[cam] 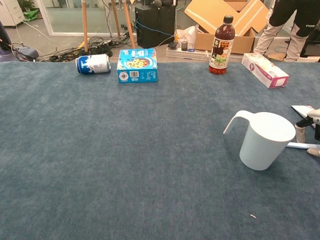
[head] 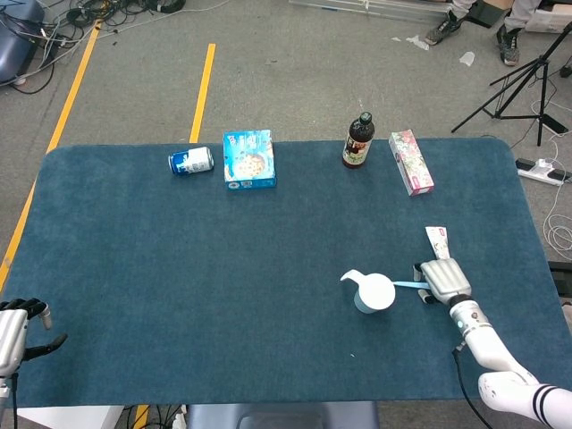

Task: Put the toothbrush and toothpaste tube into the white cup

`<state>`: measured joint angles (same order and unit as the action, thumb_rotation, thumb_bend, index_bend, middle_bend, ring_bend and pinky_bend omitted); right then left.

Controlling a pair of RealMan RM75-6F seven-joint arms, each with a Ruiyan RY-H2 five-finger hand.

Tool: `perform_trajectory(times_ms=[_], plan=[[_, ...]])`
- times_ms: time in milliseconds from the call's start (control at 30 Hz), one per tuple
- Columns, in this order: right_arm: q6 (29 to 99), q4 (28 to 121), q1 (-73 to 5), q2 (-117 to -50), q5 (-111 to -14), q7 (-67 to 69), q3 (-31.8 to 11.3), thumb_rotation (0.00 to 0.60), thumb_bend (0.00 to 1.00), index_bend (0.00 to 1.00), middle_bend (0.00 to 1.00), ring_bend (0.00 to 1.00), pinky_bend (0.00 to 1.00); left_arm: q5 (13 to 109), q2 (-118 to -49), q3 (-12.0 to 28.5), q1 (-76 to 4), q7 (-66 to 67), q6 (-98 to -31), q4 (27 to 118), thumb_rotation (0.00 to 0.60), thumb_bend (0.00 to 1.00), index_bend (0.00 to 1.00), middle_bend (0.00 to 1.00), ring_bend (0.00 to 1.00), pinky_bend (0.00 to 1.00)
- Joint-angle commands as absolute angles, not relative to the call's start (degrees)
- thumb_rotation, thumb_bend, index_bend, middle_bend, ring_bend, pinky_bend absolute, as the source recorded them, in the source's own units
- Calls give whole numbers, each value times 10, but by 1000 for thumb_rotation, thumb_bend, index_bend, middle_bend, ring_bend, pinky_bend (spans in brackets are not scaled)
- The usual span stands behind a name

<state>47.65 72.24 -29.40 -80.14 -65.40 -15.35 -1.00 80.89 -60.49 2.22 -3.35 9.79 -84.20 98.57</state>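
None of the printing can be read: the blue can (head: 191, 161) lying on its side, the blue box (head: 248, 159) with a food picture, the dark bottle (head: 357, 141) with its pale label and the pink flowered box (head: 411, 162) all sit along the far edge of the table (head: 179, 295), their lettering too small to make out. The white cup (head: 374, 292) stands upright toward the near right part of the table, its long handle pointing left. Just right of it the right hand (head: 442, 280) lies palm down over the toothbrush (head: 406, 285), whose pale blue handle runs out from under the fingers (cam: 300, 133) to the cup's side; whether the hand has actually closed on the brush cannot be told, since the head view shows only its back and the chest view cuts it off at the frame's right edge. The toothpaste tube (head: 437, 240) lies flat just beyond that hand, toward the right edge, its print illegible. The left hand (head: 18, 327) is at the near left corner, partly cut by the frame, holding nothing, fingers loosely apart.
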Motion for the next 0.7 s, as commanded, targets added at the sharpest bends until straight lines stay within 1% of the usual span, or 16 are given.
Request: perform_trajectory(times_ms=[33,300,700], plan=[[477,721,-294,-803,-654,-154,-11,600,264,515,1000,1000,1000,809,-605,22,-34,98,-842,986,600,2,658,544,437,408],[481,721,-292,-804,-656,-156,-13,600,276,578,1000,1000,1000,809,-605,22,-34,98,-842,986,600,2,659,544,437,408],[479,724,-290,-801,-656,-153,-15,600,285,619,1000,1000,1000,808,-605,22,-34,99,-841,985,600,2,659,544,437,408]])
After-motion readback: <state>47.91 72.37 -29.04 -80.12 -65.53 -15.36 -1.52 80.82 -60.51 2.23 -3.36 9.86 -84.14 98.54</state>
